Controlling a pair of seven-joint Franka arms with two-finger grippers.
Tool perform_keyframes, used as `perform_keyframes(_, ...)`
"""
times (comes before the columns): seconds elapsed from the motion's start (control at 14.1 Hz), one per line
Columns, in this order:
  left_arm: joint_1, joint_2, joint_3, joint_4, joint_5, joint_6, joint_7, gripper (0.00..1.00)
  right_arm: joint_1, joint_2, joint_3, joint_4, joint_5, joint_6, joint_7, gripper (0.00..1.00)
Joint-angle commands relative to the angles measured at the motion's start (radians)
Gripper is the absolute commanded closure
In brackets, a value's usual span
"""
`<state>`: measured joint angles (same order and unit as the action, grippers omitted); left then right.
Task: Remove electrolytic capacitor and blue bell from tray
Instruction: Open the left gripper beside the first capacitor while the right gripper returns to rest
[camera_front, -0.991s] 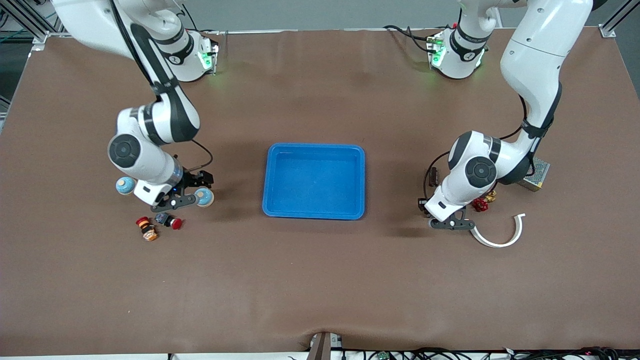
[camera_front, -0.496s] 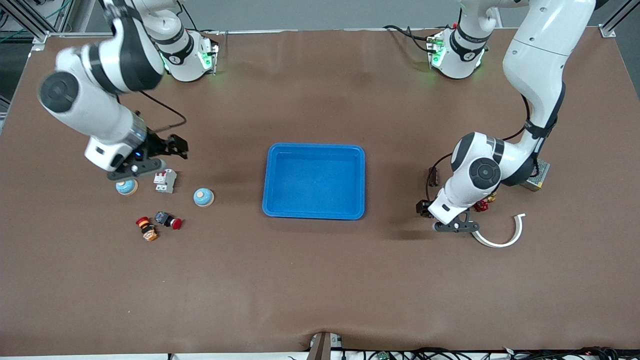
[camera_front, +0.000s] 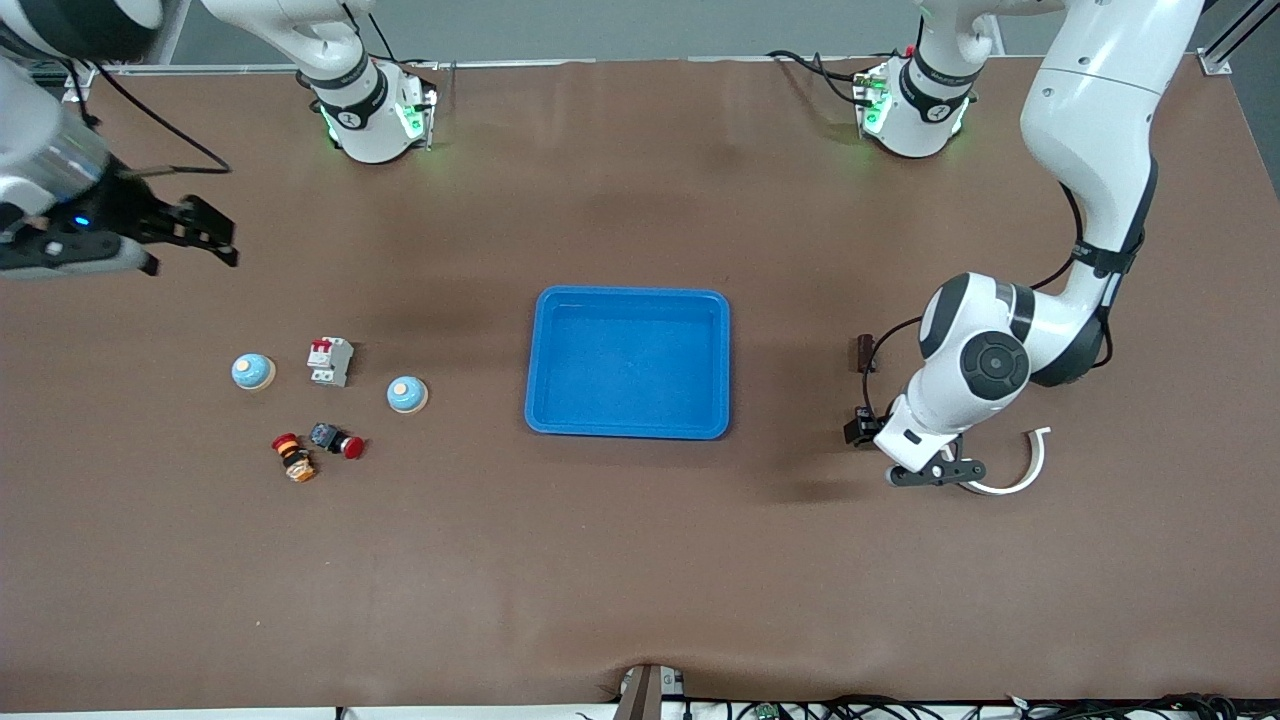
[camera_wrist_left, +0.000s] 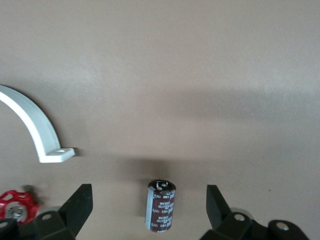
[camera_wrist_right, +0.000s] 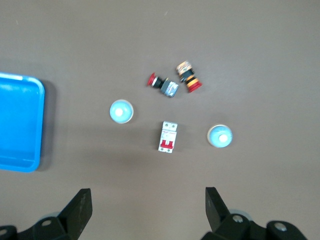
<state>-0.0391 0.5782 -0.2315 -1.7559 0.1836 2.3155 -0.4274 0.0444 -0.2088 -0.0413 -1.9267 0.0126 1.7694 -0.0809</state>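
The dark capacitor (camera_front: 864, 352) (camera_wrist_left: 161, 206) stands on the brown table at the left arm's end. My left gripper (camera_front: 900, 450) (camera_wrist_left: 148, 195) hangs open and empty over the table between the capacitor and a white curved bracket (camera_front: 1005, 477). Two blue bells (camera_front: 253, 371) (camera_front: 407, 394) sit at the right arm's end; the right wrist view shows them too (camera_wrist_right: 220, 136) (camera_wrist_right: 121, 111). My right gripper (camera_front: 190, 248) (camera_wrist_right: 147, 200) is open and empty, high up over that end of the table, well away from the bells. The blue tray (camera_front: 628, 362) (camera_wrist_right: 17, 125) lies empty mid-table.
A white circuit breaker (camera_front: 330, 361) (camera_wrist_right: 168, 137) stands between the bells. Two push buttons (camera_front: 337, 441) (camera_front: 293, 457) lie nearer the front camera than the bells. A red valve wheel (camera_wrist_left: 17, 205) lies by the white bracket (camera_wrist_left: 35, 125).
My right gripper has risen from beside the bell nearer the tray and swung out toward its end of the table, empty. My left gripper has shifted slightly toward the white bracket.
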Motion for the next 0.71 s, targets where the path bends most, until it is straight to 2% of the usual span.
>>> perform_keyframes(0.0,0.027,0.017,-0.002,0.079,-0.01,-0.073,0.019,0.0,-0.053,0.055,0.015,0.11,-0.013,-0.033,0.007,0.0)
perform_keyframes(0.35,0.057,0.028,0.004,0.142,0.0,-0.12,0.079,0.0,-0.092,0.118,0.017,0.207,-0.013,-0.036,0.01,0.0)
perform_keyframes(0.64,0.068,0.022,0.006,0.214,0.003,-0.234,0.101,0.0,-0.103,0.137,0.015,0.244,-0.011,-0.036,0.009,0.0)
